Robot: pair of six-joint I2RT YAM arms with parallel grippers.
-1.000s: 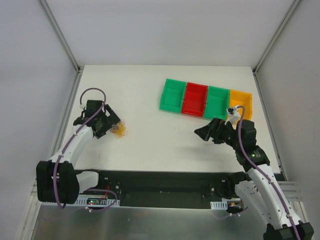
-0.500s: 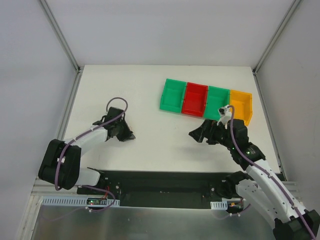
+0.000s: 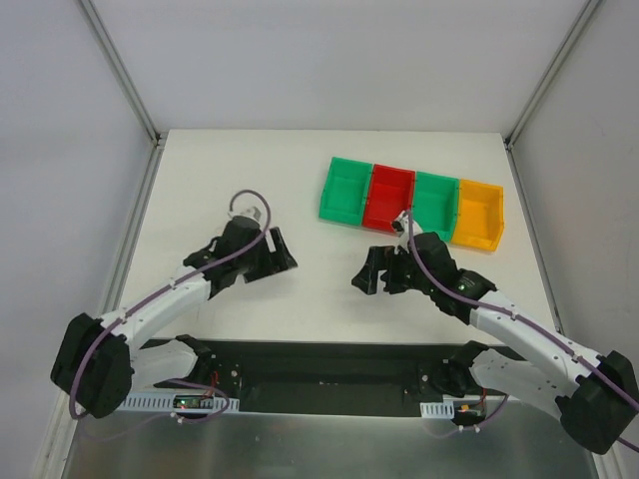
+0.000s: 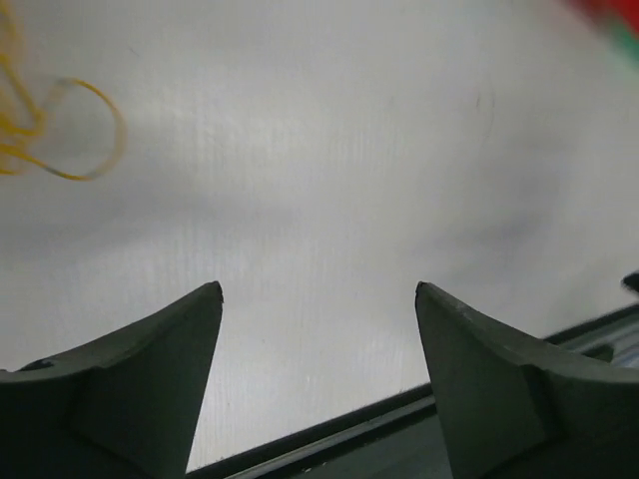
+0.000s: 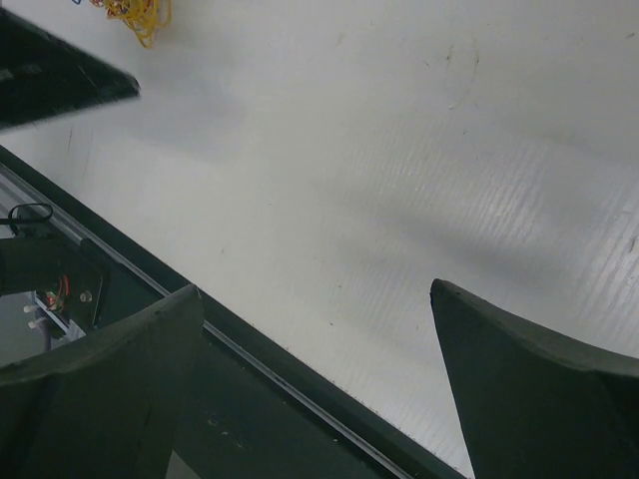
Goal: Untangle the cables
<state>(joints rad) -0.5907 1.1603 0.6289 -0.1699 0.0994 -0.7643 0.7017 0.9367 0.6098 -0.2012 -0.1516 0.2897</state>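
Left fingers (image 4: 318,289): apart, nothing between them, only bare desk (image 3: 300,160) under the gap. Right fingers (image 5: 315,289): also apart, also holding nothing.

The cables (image 5: 135,12) are lying on the desk, not gripped by either arm. In your right wrist view they're a small, mostly yellow-orange tangle at the top left of the frame, cut off by the edge. There's a hint of blue and red beside it, too small to sort out. In your left wrist view, thin yellow strands show at the upper left edge, with one loop bulging toward centre. They're well clear of the left fingertips.

In the top view I can't pick the cables out. The left arm lies across the left-centre of the desk, where they'd be.

In that view both grippers sit low over mid-desk, tips pointed toward each other and apart. The row of bins (image 3: 391,205) (green, red, green, orange) is at upper right, just above the right gripper.

The black base rail (image 3: 319,364) runs along the bottom.
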